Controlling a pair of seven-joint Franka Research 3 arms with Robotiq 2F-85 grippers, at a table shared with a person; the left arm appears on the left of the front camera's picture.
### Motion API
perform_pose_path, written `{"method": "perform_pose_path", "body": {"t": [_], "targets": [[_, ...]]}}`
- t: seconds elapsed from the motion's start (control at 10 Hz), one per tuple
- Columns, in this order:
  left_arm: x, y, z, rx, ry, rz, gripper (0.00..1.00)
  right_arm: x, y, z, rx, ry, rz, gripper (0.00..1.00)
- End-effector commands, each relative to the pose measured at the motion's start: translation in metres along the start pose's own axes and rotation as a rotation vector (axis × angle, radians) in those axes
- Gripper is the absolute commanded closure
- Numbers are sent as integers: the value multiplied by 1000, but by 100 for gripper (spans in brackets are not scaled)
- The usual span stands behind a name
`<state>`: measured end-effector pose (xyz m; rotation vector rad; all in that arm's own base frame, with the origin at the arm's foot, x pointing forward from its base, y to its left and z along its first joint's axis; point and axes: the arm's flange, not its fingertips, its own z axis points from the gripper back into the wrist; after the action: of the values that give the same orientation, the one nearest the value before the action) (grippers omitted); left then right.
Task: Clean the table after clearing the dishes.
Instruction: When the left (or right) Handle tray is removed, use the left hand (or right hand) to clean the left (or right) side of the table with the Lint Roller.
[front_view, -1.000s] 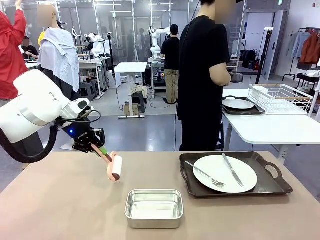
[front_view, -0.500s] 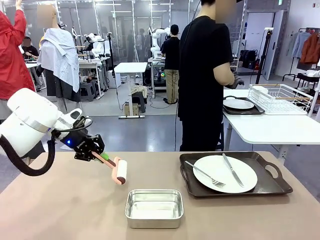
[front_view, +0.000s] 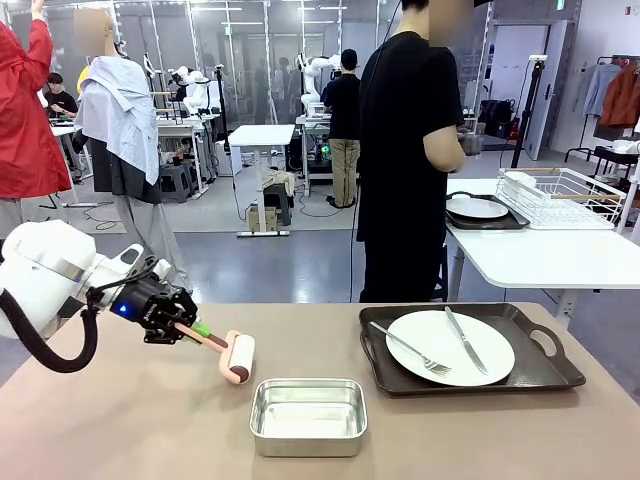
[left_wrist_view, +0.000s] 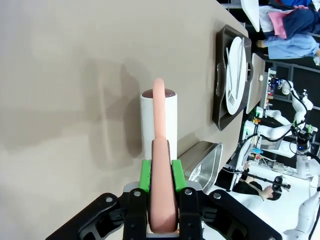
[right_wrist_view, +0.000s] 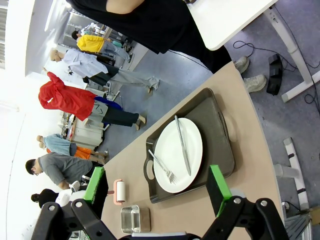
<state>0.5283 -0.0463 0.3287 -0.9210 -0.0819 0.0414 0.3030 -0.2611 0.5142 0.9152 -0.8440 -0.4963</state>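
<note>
My left gripper (front_view: 172, 322) is shut on the pink handle of a lint roller (front_view: 238, 357), whose white roll sits low over the brownish table (front_view: 120, 420), left of centre; I cannot tell whether it touches. The left wrist view shows the pads (left_wrist_view: 145, 176) clamping the handle and the roller (left_wrist_view: 158, 120) ahead. One of the dishes, a white plate (front_view: 450, 347) with fork and knife, lies on a dark tray (front_view: 545, 372) at the table's right. A second plate (front_view: 476, 208) on its tray rests on the white side table. My right gripper (right_wrist_view: 156, 172) hangs open high above the table.
A small steel pan (front_view: 308, 415) stands near the front edge, right of the roller. A person in black (front_view: 405, 150) stands at the far side, facing the white side table (front_view: 560, 260), which carries a wire dish rack (front_view: 560, 195).
My left arm has dropped. The roller has come down from above the table to just over its surface. The tray, plate and pan have not moved.
</note>
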Motion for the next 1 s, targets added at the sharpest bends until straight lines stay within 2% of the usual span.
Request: {"method": "perform_pose_path", "body": {"t": [0.0,0.1,0.3,0.9], "targets": [[6,24,11,-78,8,-8,80,-1,2,2,10,-2,9,0],[4,39,18,-104,7,-12,80,-1,2,2,10,-2,9,0],[-1,59,33,-61,13,-23,80,-1,2,2,10,-2,9,0],[-5,78,62,195,19,-13,80,-1,2,2,10,-2,9,0]]}}
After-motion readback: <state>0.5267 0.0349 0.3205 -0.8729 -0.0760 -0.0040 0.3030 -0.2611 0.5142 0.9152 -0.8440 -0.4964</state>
